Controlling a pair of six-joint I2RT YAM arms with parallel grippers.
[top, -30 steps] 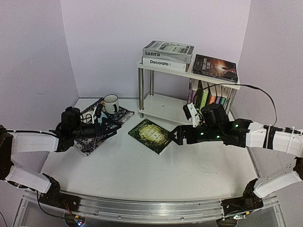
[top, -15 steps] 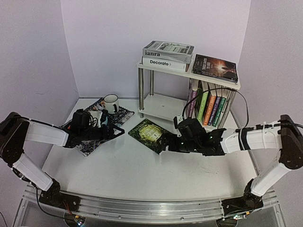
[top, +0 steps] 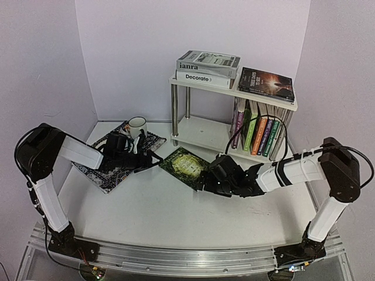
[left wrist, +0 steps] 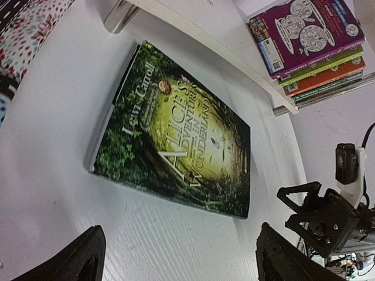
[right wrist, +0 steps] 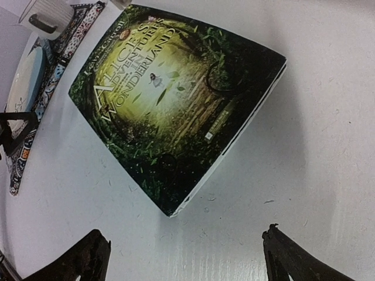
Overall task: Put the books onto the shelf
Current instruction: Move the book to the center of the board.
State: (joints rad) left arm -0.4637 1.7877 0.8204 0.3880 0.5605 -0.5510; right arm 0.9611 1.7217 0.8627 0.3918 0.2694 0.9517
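Mostly done: books (top: pixel 261 132) already on shelf (top: pixel 204 131). Remaining: green book (top: pixel 186 167) flat on table (top: pixel 152 211) in front of shelf. Jaws both wide apart, empty.

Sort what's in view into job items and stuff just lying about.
Job: Alice book, lying flat, not yet shelved; shelf; upright books on its lower board; stacked books and dark book on top.
Lying about: mug; patterned placemat.

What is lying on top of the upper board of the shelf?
On the upper board two pale books are stacked, the ianra book over the Decorate book; a dark book lies flat beside them. The Decorate book's cover is hidden.
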